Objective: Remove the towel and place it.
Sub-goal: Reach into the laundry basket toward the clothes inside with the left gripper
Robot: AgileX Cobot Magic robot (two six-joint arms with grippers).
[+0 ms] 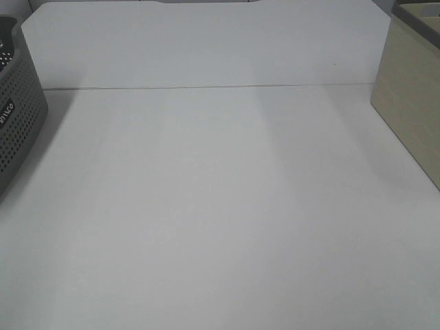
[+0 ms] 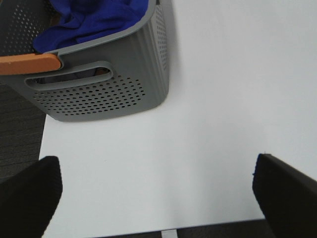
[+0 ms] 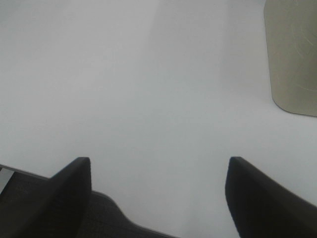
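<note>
The royal-blue towel (image 2: 94, 20) lies bunched inside the grey perforated basket (image 2: 104, 94), seen in the left wrist view; the basket has an orange handle (image 2: 29, 63). In the exterior high view only the basket's side (image 1: 17, 117) shows at the left edge, and the towel is hidden there. My left gripper (image 2: 158, 198) is open and empty, above the white table a short way from the basket. My right gripper (image 3: 158, 198) is open and empty near the table's front edge. Neither gripper shows in the exterior high view.
A beige box (image 1: 412, 96) stands at the right edge of the white table (image 1: 220, 206); it also shows in the right wrist view (image 3: 292, 54). A seam (image 1: 206, 87) crosses the table at the back. Dark floor (image 2: 17, 134) lies beyond the table edge beside the basket.
</note>
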